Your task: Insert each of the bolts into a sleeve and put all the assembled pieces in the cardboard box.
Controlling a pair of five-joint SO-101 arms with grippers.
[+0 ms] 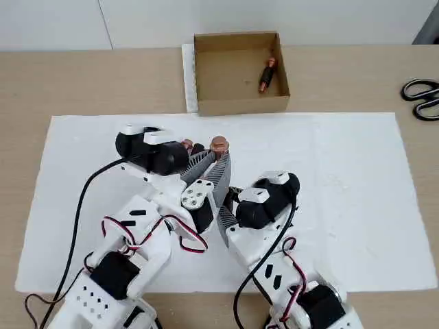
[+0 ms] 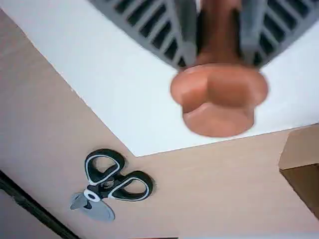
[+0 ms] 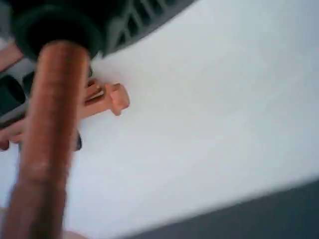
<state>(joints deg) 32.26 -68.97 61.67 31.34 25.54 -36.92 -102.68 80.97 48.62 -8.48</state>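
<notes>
Bolt (image 2: 219,99) sits in the left gripper (image 2: 219,55), fingers (image 2: 182,30) closed on the shaft just under the copper head, which sticks out past the fingertips. High view: this bolt is over the middle of the white mat (image 1: 343,205), head toward the far side, both arms meeting at it. The right gripper (image 1: 221,175) comes in from the near right, tip right at the bolt; cannot tell whether it is open or closed. Right wrist view: a threaded copper shaft reaches the mouth of a black sleeve (image 3: 55,30), close against the gray gripper body. Behind it, loose bolts (image 3: 107,99) lie on the mat, with dark pieces beside them, too blurred to name. In the high view a copper bit shows just beside the left gripper.

Box (image 1: 206,75) stands just beyond the mat's far edge, front wall along that edge, top open. One assembled piece (image 1: 266,74) lies inside near the right wall. A strip of mat runs between the bolt head and the box's front wall. Mat spreads wide to the right of the right arm and to the left of the left arm, where a black cable (image 1: 75,205) crosses it. Scissors (image 1: 422,98) lie on the table (image 1: 82,82) at its right edge, off the mat, well apart from the grippers.
</notes>
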